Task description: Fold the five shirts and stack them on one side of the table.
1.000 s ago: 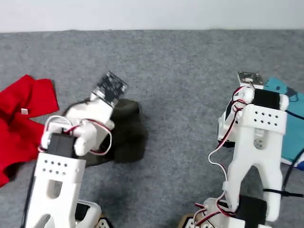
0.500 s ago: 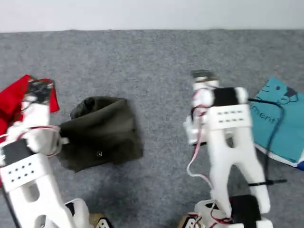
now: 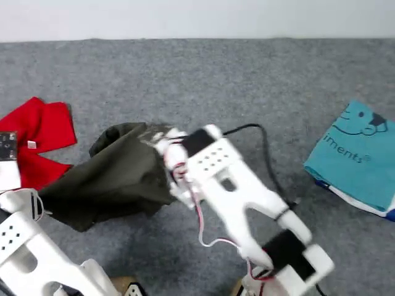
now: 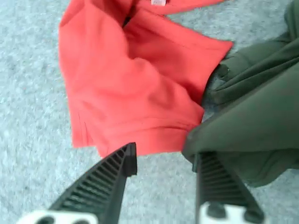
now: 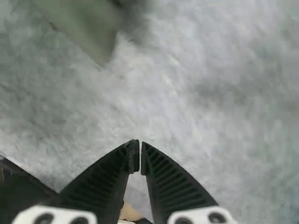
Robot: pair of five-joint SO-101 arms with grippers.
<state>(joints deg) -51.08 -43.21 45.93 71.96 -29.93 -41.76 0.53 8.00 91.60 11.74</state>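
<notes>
Olive shirt (image 3: 111,176) lies unfolded and crumpled on the grey table cover (image 3: 247,80), stretched out wide w/ one end bunched up. Red shirt (image 3: 40,139) is just beside the olive shirt on the robot's left, also unfolded; in the left wrist view its hem meets the olive cloth. Teal shirt (image 3: 355,154) is folded flat, well apart from the olive shirt on the robot's right, w/ a white-and-blue cloth edge (image 3: 361,200) showing from under it. Left gripper (image 4: 163,163) has its fingers (image 4: 122,163) spread apart w/ nothing btw them, over bare cover right where the red hem meets a corner of the olive shirt. One finger sits just beside that corner, can't tell if it touches. Right gripper (image 5: 139,154) has its fingertips pressed together, gripping nothing, above grey cover w/ a blurred bit of olive cloth just beyond. In the high view the right arm (image 3: 234,191) leans in over the olive shirt's edge on the teal-shirt side and hides part of it. Left arm (image 3: 21,240) stands near the olive shirt's opposite end, next to the red shirt.
</notes>
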